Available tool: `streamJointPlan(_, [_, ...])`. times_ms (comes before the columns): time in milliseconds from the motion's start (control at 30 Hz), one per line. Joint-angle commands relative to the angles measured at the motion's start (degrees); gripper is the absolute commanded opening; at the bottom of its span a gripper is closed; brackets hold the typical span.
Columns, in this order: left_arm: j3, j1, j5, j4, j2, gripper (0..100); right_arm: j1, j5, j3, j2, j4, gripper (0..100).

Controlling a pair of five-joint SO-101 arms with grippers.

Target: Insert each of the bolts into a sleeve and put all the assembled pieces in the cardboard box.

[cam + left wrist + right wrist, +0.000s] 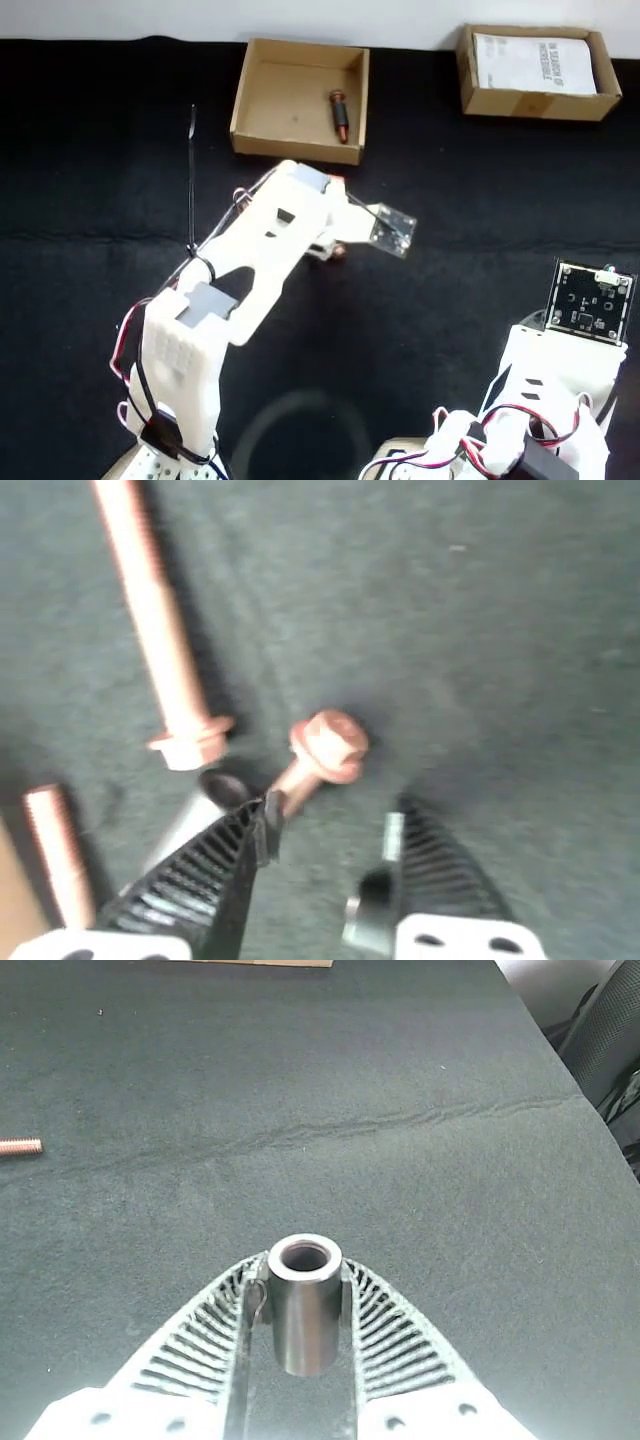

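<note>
The copper-coloured hex-head bolt (326,746) nearest the action is lying on the dark cloth-covered counter (500,600). Its head points away from the left gripper (330,818), and its threaded shaft runs back to the tip of 1 ribbed black finger (215,865), looks like it's touching there. That gripper is partly open with nothing clamped in it, and the bolt's head sits just past the gap between the tips.

Just beside it there's a second copper bolt (150,630) flat on the cloth, head end near the same finger. A third copper bolt (55,850) lies further out to that side, partly cut off. A shiny grey metal sleeve (195,815) is tucked right against that finger between them, can't tell if it touches either bolt.

The right gripper (303,1275) is closed snug on a plain steel cylinder sleeve (303,1320), open bore facing out over the counter. A threaded bolt tip (20,1146) pokes in at the edge of that view.

From the high view, the open brown cardboard box (262,95) sits at the far side with 1 assembled bolt-and-sleeve piece (340,114) lying inside by 1 wall. The left arm (250,260) is stretched out to just short of that box, and the right arm (560,390) is folded back at the near edge. Well off at the far corner is a second cardboard box (480,98) with a white printed sheet (530,62) in it.
</note>
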Motion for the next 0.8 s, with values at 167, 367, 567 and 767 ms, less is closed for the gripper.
streamJointPlan(167, [-0.48,-3.03,-14.15,-11.34,7.43,22,-0.57,2.29,1.01,0.04,-0.92,0.9])
streamJointPlan(367, [-0.57,-2.15,-14.24,-12.75,8.13,22,-0.40,2.73,4.62,-0.04,-1.19,0.9])
streamJointPlan(567, [-0.40,-0.57,-23.03,-12.40,8.48,0,-0.40,2.81,4.62,-0.04,-1.19,0.9])
streamJointPlan(767, [-0.13,-0.40,-23.65,-12.22,8.04,1,-0.13,2.90,4.53,-0.22,-0.84,0.9])
